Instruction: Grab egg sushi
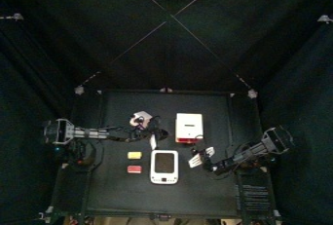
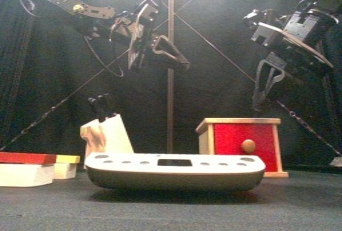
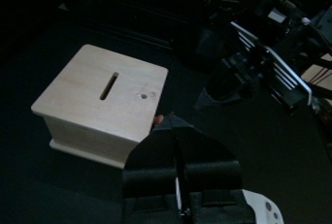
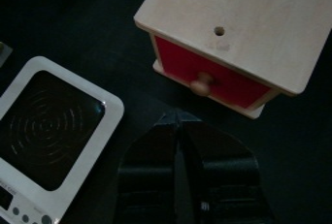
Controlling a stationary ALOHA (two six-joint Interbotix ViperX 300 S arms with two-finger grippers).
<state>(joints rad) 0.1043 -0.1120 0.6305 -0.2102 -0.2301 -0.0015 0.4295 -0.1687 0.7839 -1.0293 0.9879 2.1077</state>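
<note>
Top view: egg sushi (image 1: 132, 156) sits untouched on the surface left of the white device (image 1: 164, 166). Left claw (image 2: 150, 43) and right claw (image 2: 274, 75) both hang clenched, empty, probably lining up.

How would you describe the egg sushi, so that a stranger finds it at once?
From above, find the white tabletop cooker near the table's front edge. To its left lie two tiny blocks. The egg sushi is the yellow-topped one, farther from the front edge than the red block.
</note>
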